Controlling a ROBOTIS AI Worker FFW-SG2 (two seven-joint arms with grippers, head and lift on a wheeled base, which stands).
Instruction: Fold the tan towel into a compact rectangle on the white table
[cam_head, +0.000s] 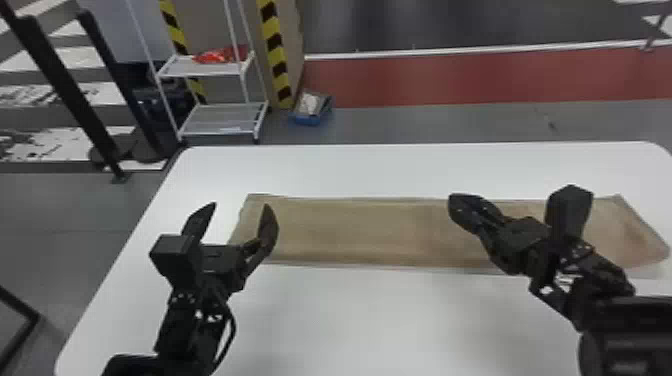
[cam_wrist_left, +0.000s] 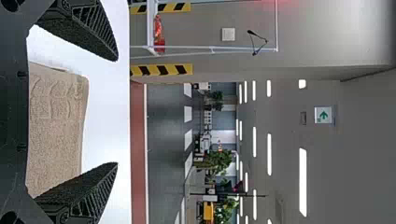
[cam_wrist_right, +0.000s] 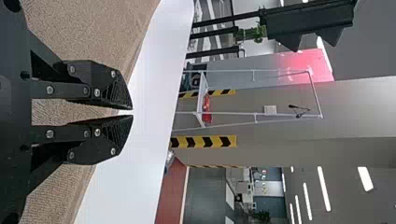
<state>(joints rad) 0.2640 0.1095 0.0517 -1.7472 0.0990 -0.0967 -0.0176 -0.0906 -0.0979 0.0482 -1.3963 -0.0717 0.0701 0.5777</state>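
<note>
The tan towel (cam_head: 350, 230) lies on the white desk (cam_head: 375, 310) as a long, narrow strip running left to right, flat and fairly straight. From that shape I judge the lengthwise folding done. What is left, most likely, is to bring the ends inward and make the strip a short, compact rectangle; both ends are still spread out to the sides.

At the towel's left end is the left gripper (cam_head: 241, 204), its fingers wide apart with nothing held. The right gripper (cam_wrist_right: 131, 112) is over the right half, its fingers all but meeting, and no cloth shows pinched between them.

The right arm covers part of the towel's right half, and the near right corner comes close to the head view's edge, so its outline there is hard to follow. The left fingers hide a little of the left end. How many layers lie underneath cannot be counted, but neither gripper touches the cloth.
</note>
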